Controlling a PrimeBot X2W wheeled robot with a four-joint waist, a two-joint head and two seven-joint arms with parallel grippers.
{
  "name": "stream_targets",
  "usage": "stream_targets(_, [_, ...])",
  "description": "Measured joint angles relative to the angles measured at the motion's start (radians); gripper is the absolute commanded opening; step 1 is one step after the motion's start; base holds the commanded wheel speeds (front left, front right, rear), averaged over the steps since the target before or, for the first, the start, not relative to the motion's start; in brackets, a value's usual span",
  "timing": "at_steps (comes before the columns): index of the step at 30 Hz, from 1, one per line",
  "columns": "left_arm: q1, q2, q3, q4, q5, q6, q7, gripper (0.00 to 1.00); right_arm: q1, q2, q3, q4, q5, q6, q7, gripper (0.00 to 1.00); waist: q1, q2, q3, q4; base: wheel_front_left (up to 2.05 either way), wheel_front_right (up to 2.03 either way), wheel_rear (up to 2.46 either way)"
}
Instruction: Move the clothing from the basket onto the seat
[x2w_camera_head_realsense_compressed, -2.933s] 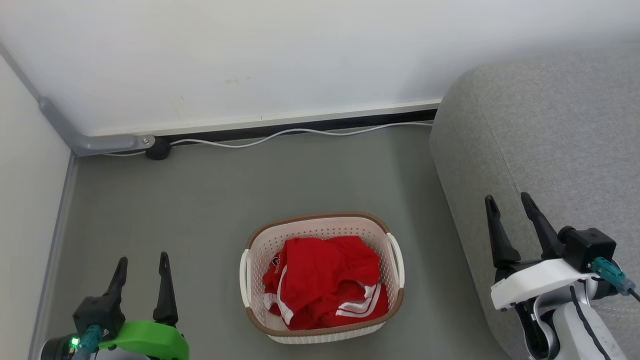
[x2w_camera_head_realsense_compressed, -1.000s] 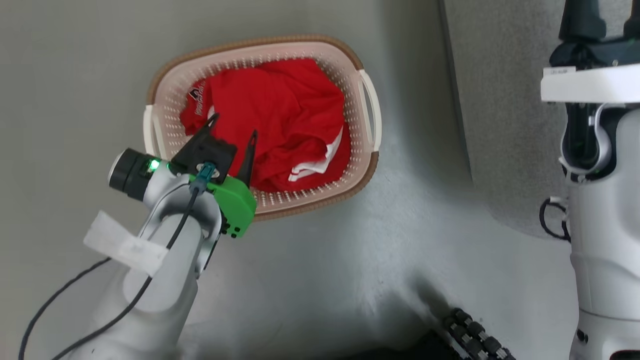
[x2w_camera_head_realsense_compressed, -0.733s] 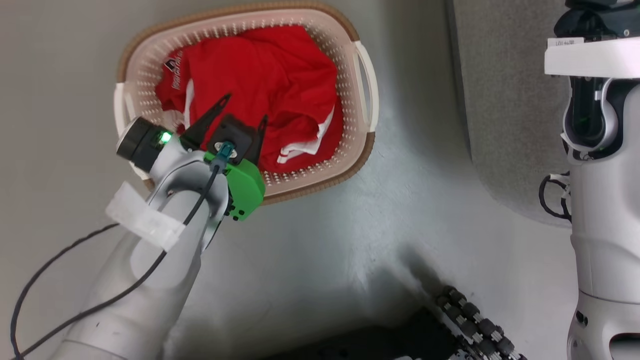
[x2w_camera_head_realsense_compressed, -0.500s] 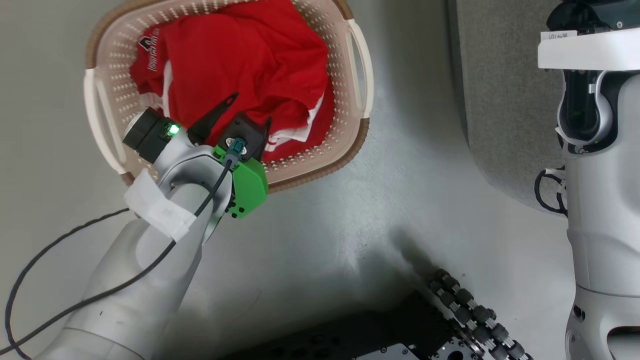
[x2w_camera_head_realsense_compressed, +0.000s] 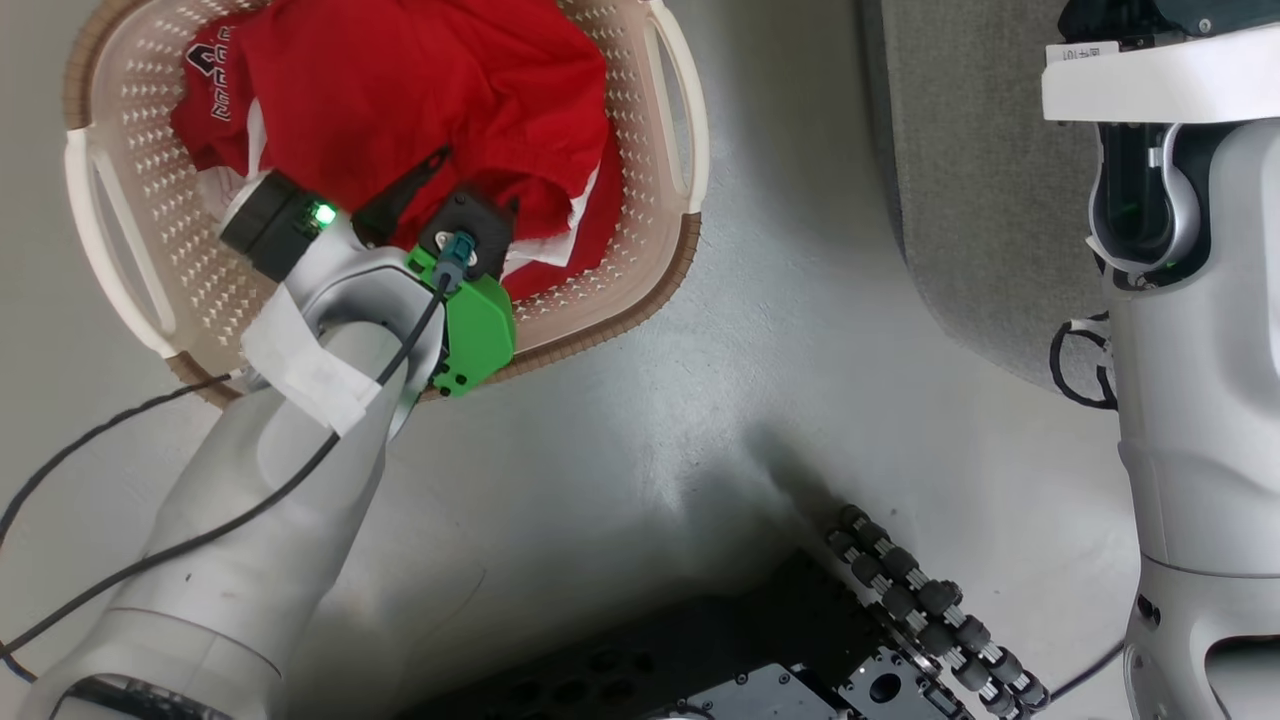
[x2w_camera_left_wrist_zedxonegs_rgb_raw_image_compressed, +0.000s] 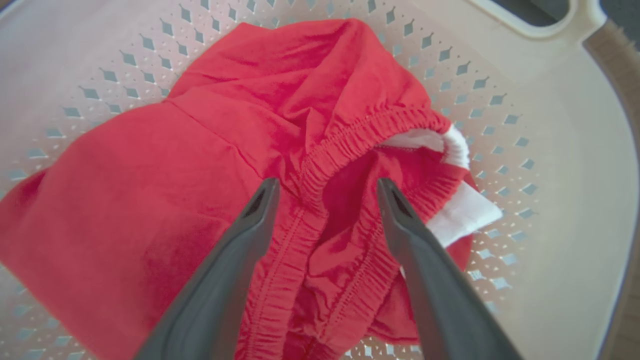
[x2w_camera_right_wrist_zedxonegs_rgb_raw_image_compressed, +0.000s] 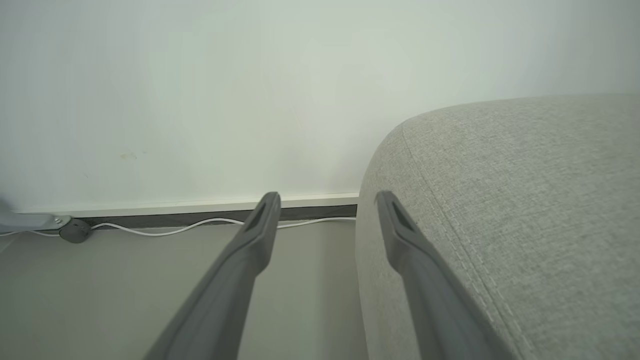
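Observation:
The red clothing (x2w_camera_head_realsense_compressed: 420, 80) lies crumpled in the cream perforated basket (x2w_camera_head_realsense_compressed: 150, 200) on the floor, at the upper left of the head view. My left gripper (x2w_camera_head_realsense_compressed: 475, 185) is down inside the basket and open. In the left wrist view the left gripper (x2w_camera_left_wrist_zedxonegs_rgb_raw_image_compressed: 326, 185) straddles a gathered elastic fold of the clothing (x2w_camera_left_wrist_zedxonegs_rgb_raw_image_compressed: 200, 150), with nothing pinched, and the basket wall (x2w_camera_left_wrist_zedxonegs_rgb_raw_image_compressed: 550, 125) curves around it. The grey seat (x2w_camera_head_realsense_compressed: 980, 200) stands to the basket's right. My right gripper (x2w_camera_right_wrist_zedxonegs_rgb_raw_image_compressed: 327, 196) is open in the air beside the seat's rounded edge (x2w_camera_right_wrist_zedxonegs_rgb_raw_image_compressed: 525, 200).
My dark wheeled base (x2w_camera_head_realsense_compressed: 900, 590) with its rollers sits at the bottom of the head view. My right forearm (x2w_camera_head_realsense_compressed: 1190, 400) stands upright along the seat's front. A white cable (x2w_camera_right_wrist_zedxonegs_rgb_raw_image_compressed: 175, 230) runs along the baseboard by the wall. Grey floor lies between basket and seat.
The head camera has tipped down, shifting the whole picture. My left gripper has reached forward and down into the basket over the clothing, staying open. The right arm has also moved lower.

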Motion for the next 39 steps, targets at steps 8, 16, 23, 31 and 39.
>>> stream_targets(8, [-0.041,-0.006,-0.008,0.068,0.0,-0.007,-0.022,1.0,-0.011,0.001,0.02,-0.012,-0.001,0.0,0.0,1.0,0.0,0.0,0.021,-0.016,0.0,0.0,0.0])
stream_targets(16, [-0.072,-0.017,-0.016,0.122,0.0,-0.007,-0.057,1.0,-0.01,0.001,0.034,-0.016,-0.012,-0.001,0.0,1.0,0.0,0.0,0.018,-0.018,0.0,0.0,0.0])
stream_targets(23, [-0.09,-0.027,-0.02,0.153,-0.016,-0.008,-0.087,0.0,-0.007,0.001,0.038,-0.019,-0.019,-0.003,0.0,1.0,-0.0001,0.0,0.015,-0.016,0.0,0.0,0.0])
stream_targets(31, [-0.11,-0.028,-0.016,0.16,-0.042,-0.009,-0.123,0.0,-0.007,0.001,0.042,-0.021,-0.019,-0.003,0.0,1.0,-0.0001,0.0,0.019,-0.004,0.0,0.0,0.0])
stream_targets(39, [-0.112,-0.031,-0.013,0.147,-0.074,-0.009,-0.169,0.0,-0.005,0.001,0.03,-0.005,-0.021,-0.003,0.0,1.0,-0.0001,0.0,-0.006,0.019,0.0,0.0,0.0])
